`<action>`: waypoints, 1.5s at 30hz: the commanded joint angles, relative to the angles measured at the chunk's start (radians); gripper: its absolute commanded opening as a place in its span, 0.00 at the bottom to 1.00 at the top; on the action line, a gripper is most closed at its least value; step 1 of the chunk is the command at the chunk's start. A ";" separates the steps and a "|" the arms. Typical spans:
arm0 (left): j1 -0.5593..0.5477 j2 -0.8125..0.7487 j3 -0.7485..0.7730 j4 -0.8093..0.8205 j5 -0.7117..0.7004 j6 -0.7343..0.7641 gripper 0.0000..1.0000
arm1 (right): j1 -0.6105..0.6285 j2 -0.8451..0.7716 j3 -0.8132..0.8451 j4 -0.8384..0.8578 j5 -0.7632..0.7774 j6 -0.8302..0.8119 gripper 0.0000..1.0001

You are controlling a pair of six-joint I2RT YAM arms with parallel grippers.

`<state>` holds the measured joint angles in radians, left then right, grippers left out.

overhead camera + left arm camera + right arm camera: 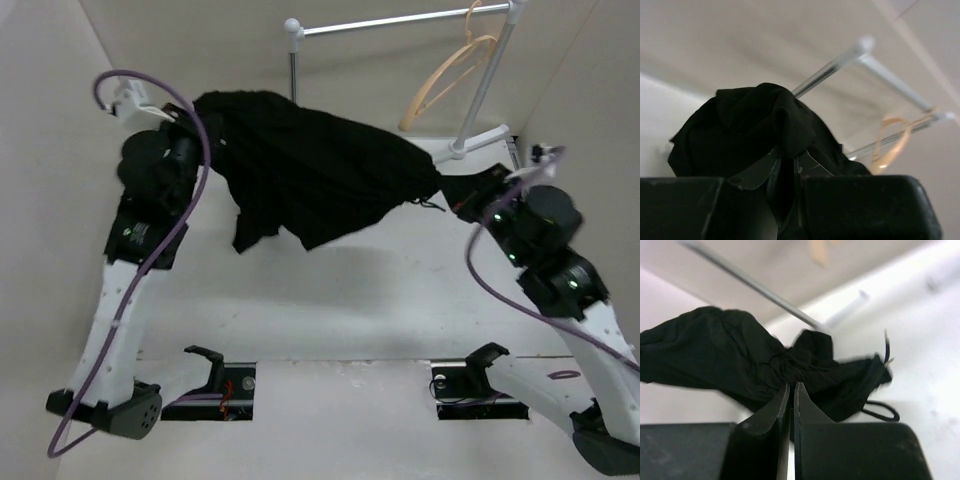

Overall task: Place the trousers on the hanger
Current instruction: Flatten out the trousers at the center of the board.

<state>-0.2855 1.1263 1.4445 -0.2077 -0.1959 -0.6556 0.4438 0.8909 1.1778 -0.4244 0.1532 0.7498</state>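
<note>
Left wrist shows hanger on rail; right wrist, trousers drawstring.

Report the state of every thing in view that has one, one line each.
Trousers: lifted off the table, bunched, strung between both grippers, a fold sagging down in the middle.
Hanger: hooked on the rail, bare, tilted.
Left gripper: shut on the trousers.
Right gripper: shut on the trousers.
Rail stand: upright at the back, carrying only the hanger.
</note>
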 commanded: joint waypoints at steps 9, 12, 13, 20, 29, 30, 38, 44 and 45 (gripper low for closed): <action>-0.247 -0.065 0.350 -0.283 -0.307 0.341 0.20 | 0.255 -0.109 0.333 -0.240 0.235 -0.076 0.05; -0.304 0.022 0.320 -0.331 -0.342 0.382 0.29 | 0.113 -0.064 0.238 -0.220 0.189 -0.078 0.04; -0.312 0.067 0.298 -0.329 -0.341 0.384 0.33 | 0.038 -0.040 0.199 -0.196 0.146 -0.070 0.04; -0.295 0.409 0.208 -0.222 -0.300 0.350 0.75 | -0.438 0.271 -0.062 0.051 0.017 0.026 0.00; -0.165 0.159 -0.258 -0.209 -0.297 0.119 0.81 | -0.644 0.497 -0.093 0.162 0.003 0.046 0.03; -0.119 0.144 -0.310 -0.205 -0.280 0.085 0.80 | -0.644 0.500 -0.093 0.162 0.002 0.042 0.04; 0.205 0.240 -0.461 -0.021 -0.040 -0.058 0.75 | -0.583 0.419 -0.187 0.147 0.014 0.033 0.56; 0.204 0.314 -0.421 -0.136 0.043 -0.042 0.56 | -0.411 0.220 -0.345 0.092 0.057 0.010 0.67; 0.196 0.299 -0.447 -0.154 0.038 -0.042 0.56 | -0.379 0.185 -0.371 0.075 0.062 0.006 0.67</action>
<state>-0.0685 1.4830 0.9974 -0.3134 -0.2070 -0.6823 -0.0025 1.1641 0.8558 -0.3332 0.1783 0.7773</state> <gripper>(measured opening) 0.562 0.671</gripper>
